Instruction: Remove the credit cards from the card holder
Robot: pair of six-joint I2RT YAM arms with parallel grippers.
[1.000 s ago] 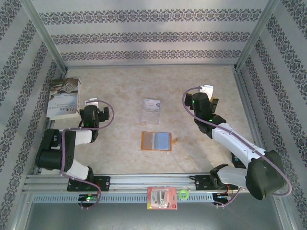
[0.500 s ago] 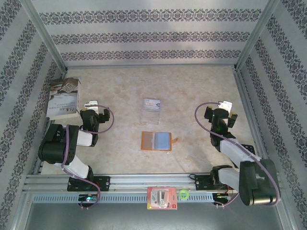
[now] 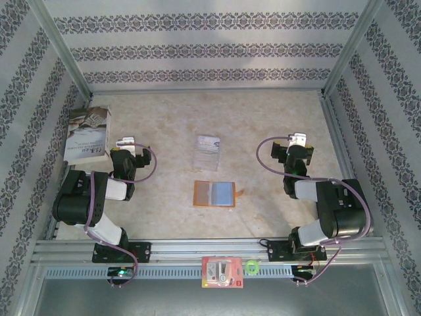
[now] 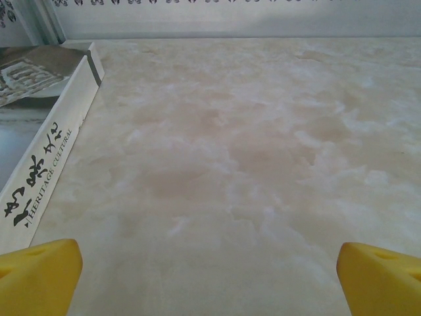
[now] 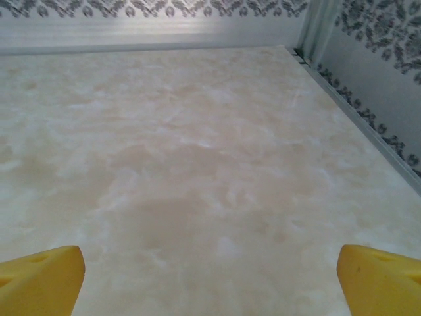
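The card holder [image 3: 214, 193] lies open and flat mid-table, orange-tan with pale blue-grey pockets facing up. A pale credit card [image 3: 208, 142] with faint marks rests at the far end of a clear plastic tray [image 3: 206, 160] just beyond it. My left gripper [image 3: 125, 146] hangs low to the holder's left, beside the book; in the left wrist view it [image 4: 210, 271] is open, with yellow fingertips [image 4: 39, 264] wide apart over bare table. To the holder's right my right gripper [image 3: 297, 142] hovers, and the right wrist view shows it [image 5: 210, 273] open with nothing between its fingertips [image 5: 380, 271].
A book [image 3: 89, 135] lies at the far left, its spine [image 4: 41, 172] close to the left gripper. A red-and-white packet [image 3: 222, 272] and a green ring [image 3: 252, 266] sit on the front rail. Patterned walls [image 3: 210, 49] enclose the table; the right wall [image 5: 368, 72] runs near the right gripper.
The right arm has folded back toward its base, carrying its gripper to the right, away from the middle. The left arm has barely moved. Both grippers stay open.
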